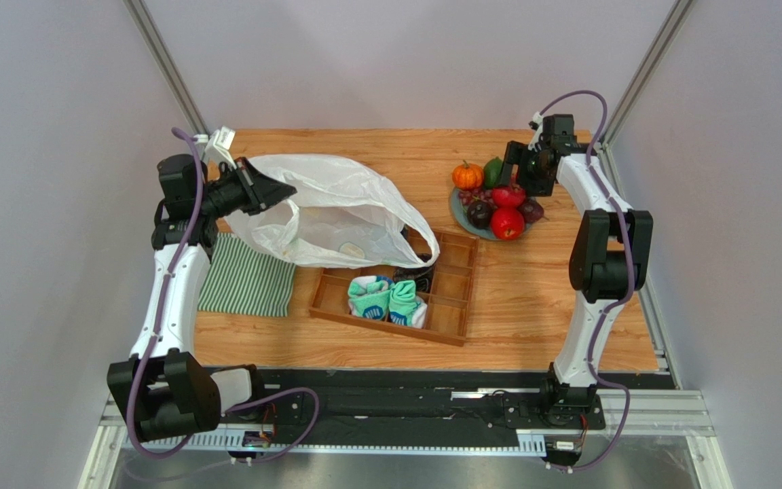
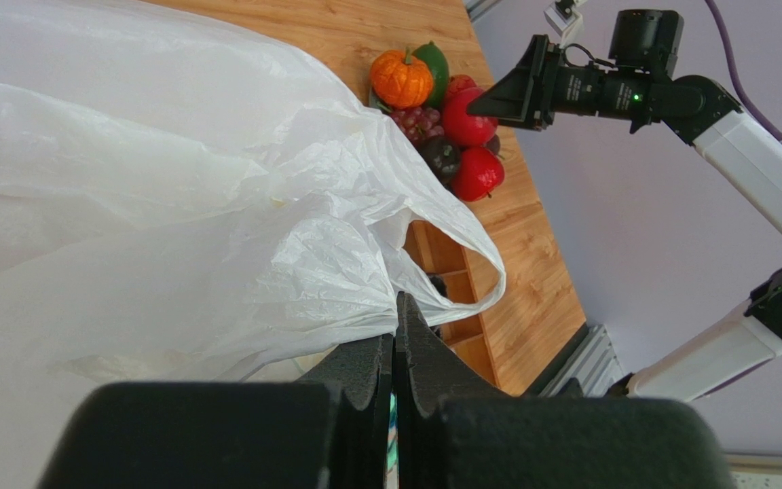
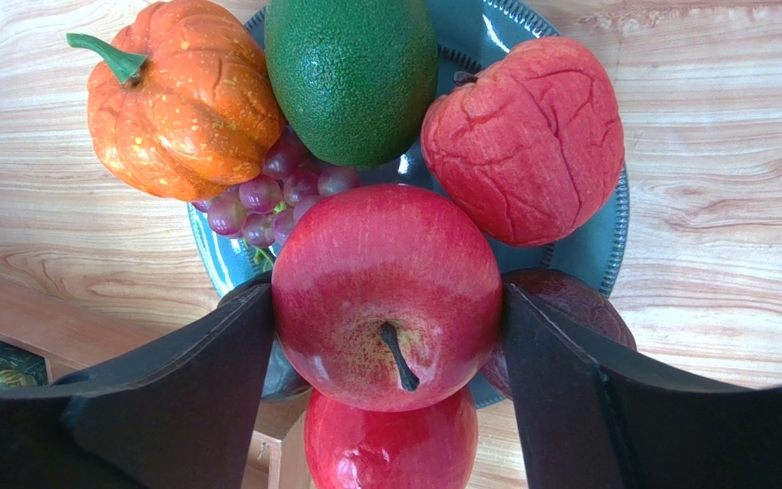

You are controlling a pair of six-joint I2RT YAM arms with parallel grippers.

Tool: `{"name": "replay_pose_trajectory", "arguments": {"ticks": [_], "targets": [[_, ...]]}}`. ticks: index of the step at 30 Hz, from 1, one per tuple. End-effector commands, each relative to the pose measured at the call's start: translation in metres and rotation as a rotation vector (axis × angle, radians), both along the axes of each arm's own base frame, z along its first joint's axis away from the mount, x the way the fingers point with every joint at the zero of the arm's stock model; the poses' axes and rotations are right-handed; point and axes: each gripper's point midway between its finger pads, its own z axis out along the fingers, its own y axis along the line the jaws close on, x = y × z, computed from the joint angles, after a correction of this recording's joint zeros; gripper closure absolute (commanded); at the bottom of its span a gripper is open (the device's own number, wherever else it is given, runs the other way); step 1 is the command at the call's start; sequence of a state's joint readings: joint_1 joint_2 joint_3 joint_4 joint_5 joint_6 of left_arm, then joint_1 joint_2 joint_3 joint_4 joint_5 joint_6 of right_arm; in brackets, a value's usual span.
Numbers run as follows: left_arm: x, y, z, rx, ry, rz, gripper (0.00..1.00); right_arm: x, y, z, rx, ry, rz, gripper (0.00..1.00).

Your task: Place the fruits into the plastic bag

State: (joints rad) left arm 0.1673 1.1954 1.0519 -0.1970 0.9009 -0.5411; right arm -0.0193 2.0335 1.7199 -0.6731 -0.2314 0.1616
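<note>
The fruits lie heaped on a blue plate (image 1: 459, 217) at the back right: an orange pumpkin (image 3: 186, 97), a green avocado (image 3: 351, 76), grapes (image 3: 263, 194), a wrinkled red fruit (image 3: 523, 143), a dark purple one (image 3: 568, 301) and two red apples. My right gripper (image 3: 387, 306) has both fingers pressed against the sides of the upper red apple (image 3: 385, 295), above the second apple (image 3: 390, 448). The white plastic bag (image 1: 334, 209) spreads over the table's left half. My left gripper (image 2: 395, 316) is shut on its rim, holding that edge up.
A wooden compartment tray (image 1: 446, 295) holding rolled teal socks (image 1: 388, 299) sits in front of the bag, with one bag handle (image 1: 421, 239) draped over its back edge. A green-and-white striped cloth (image 1: 247, 277) lies under the left arm.
</note>
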Motion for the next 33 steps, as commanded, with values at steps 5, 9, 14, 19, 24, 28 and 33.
{"name": "replay_pose_trajectory", "arguments": {"ticks": [5,9,14,19,24,28,33], "targets": [[0.002,0.001,0.005,-0.004,-0.032,-0.012,1.00,0.013,0.004,0.024,0.027,-0.072,0.009,0.45],[0.003,0.001,0.004,-0.004,-0.031,-0.012,1.00,0.011,0.006,0.036,0.039,-0.096,0.016,0.52],[0.003,0.001,0.005,-0.007,-0.032,-0.014,1.00,0.008,0.010,0.064,0.058,-0.155,0.021,0.58],[0.002,0.001,0.006,-0.010,-0.035,-0.013,1.00,-0.001,0.017,0.112,0.081,-0.266,0.021,0.61],[0.000,-0.001,0.010,-0.021,-0.049,-0.018,1.00,-0.041,0.069,0.191,0.165,-0.499,0.125,0.64],[-0.002,-0.003,0.014,-0.035,-0.060,-0.028,1.00,-0.091,0.159,0.218,0.201,-0.596,0.306,0.65],[-0.004,-0.004,0.015,-0.039,-0.062,-0.030,1.00,-0.139,0.253,0.216,0.329,-0.597,0.492,0.66]]}}
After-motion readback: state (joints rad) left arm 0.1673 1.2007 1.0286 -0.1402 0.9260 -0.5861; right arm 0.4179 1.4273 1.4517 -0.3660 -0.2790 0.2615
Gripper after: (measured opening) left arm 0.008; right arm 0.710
